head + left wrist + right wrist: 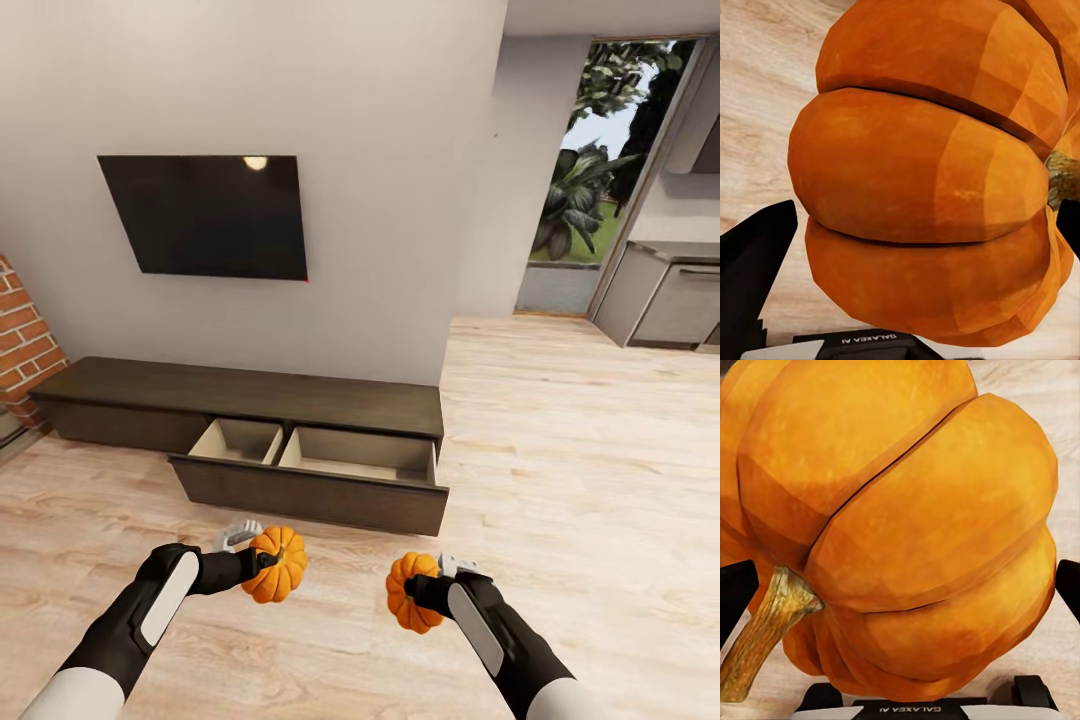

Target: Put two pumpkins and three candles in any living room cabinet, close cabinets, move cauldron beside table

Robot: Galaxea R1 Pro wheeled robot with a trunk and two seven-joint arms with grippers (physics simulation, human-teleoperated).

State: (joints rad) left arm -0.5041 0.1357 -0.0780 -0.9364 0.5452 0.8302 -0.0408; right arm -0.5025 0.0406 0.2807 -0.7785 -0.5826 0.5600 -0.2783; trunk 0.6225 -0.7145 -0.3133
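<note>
Both pumpkins in hand, left gripper (262,562) clamped on one (274,564), right gripper (425,592) on the other (412,592), short of the cabinet's (240,400) open drawer (315,465), apparently empty; stowing, candles, cauldron, closing remain.

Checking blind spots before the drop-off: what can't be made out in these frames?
- Cabinet, head view: the inside of its left end is hidden behind the closed front.
- Open drawer, head view: its front panel hides the near floor of both compartments.
- Left gripper and right gripper: both wrist views are blocked by the left pumpkin and the right pumpkin, so the fingertips can't be checked.
</note>
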